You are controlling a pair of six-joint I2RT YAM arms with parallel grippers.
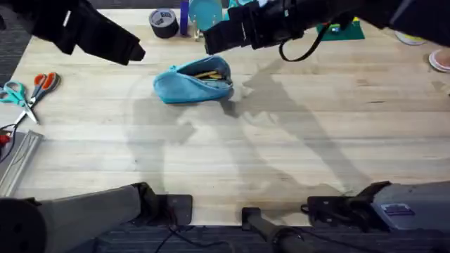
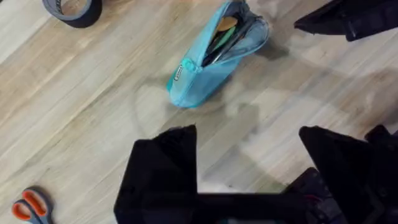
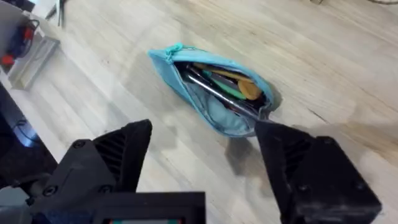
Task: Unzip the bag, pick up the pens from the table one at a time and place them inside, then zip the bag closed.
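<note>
Near the table's (image 1: 295, 154) left edge lie orange-handled scissors (image 1: 43, 84) beside a teal-handled pair (image 1: 13, 93). The left gripper (image 2: 249, 168) hangs above the far-left part, its fingers spread apart and empty. The bag (image 1: 195, 79) lies toward the far edge, left of centre, unzipped, with slim items showing in its opening. Just right of it, the right gripper (image 3: 202, 165) hovers with fingers wide apart, holding nothing.

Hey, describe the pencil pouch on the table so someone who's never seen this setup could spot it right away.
Look at the light wood table, toward its far side near the middle. In front of a roll of dark tape lies the bag, a light blue fabric pouch. Its zipper is open, showing pens inside, and it is the only soft blue item lying flat there.
</note>
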